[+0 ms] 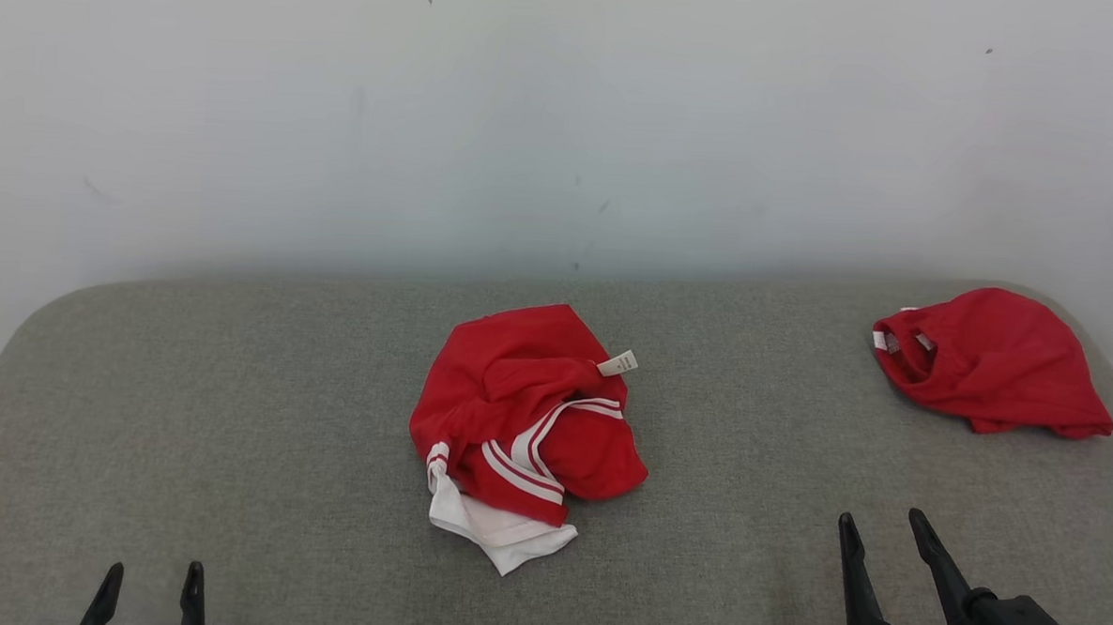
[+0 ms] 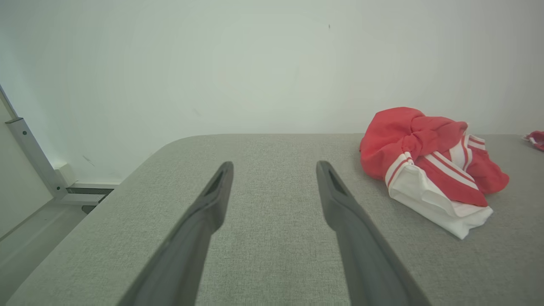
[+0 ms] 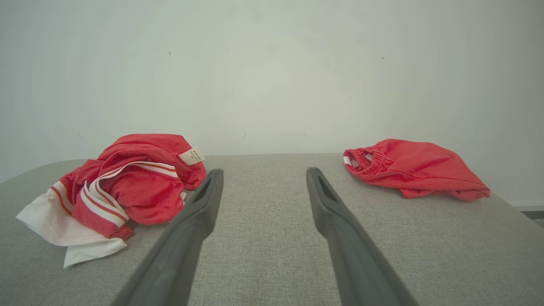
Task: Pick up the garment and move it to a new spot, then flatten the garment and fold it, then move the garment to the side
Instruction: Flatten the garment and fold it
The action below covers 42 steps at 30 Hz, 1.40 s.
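Nearest, over the near left edge of the grey table [image 1: 233, 411]: left gripper [image 1: 153, 572], two dark fingertips spread wide apart, nothing between them, pointing toward the table's far edge. In the left wrist view, bare grey fabric between and beneath both fingers. Beyond the table's left edge, down by the floor, a pale metal rail [image 2: 29, 153] against the wall [image 1: 565, 116]. At the middle of the table, roughly midway between its near and far edges: the garment [image 1: 524, 414] — red, crumpled into a heap, well apart from either gripper. White double stripes across its front folds; a white panel [image 1: 495, 526] spilling out flat toward the table's near edge; a small white label [image 1: 617, 363] sticking out on the side toward the table's far right. Over the near right edge of the table: right gripper [image 1: 881, 517], further in over the table than the left one, fingers likewise parted wide and empty, black wrist housing behind them. Near the table's far right corner, close to the wall: a second red garment [image 1: 991, 360] — bunched, elastic waistband opening turned toward the table's middle, well apart from the first heap.
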{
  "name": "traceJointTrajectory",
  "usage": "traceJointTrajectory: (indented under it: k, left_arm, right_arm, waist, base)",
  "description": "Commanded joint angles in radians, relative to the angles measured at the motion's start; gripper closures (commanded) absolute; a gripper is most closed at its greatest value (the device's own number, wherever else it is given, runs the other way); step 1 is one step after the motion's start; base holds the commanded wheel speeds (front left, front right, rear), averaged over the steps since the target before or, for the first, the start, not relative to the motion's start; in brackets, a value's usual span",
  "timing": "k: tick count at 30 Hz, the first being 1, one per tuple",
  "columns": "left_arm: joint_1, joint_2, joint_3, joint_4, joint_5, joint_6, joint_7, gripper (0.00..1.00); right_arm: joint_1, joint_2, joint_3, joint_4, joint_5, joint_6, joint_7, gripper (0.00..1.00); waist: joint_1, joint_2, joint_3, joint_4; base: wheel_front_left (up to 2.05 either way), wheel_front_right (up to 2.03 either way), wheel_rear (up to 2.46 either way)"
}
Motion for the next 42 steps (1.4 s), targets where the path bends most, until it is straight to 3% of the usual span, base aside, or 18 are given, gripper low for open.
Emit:
traceJointTrajectory:
  k: [1,42]
  left_arm:
    - [0.011,0.001,-0.008,0.007,0.008,-0.001,-0.003,0.0]
    - [-0.013,0.035,-0.053,0.044,-0.012,0.004,0.011,0.0]
  right_arm:
    - [0.011,-0.005,0.002,0.003,0.006,-0.002,0.0,0.0]
    - [0.018,-0.003,-0.006,0.011,0.012,-0.002,0.0,0.0]
  waist:
    - [0.0,-0.0001,-0.002,0.001]
    - [0.0,-0.0001,0.003,0.004]
  base:
    - [0.0,0.0,0.0]
    - [0.0,0.0,0.0]
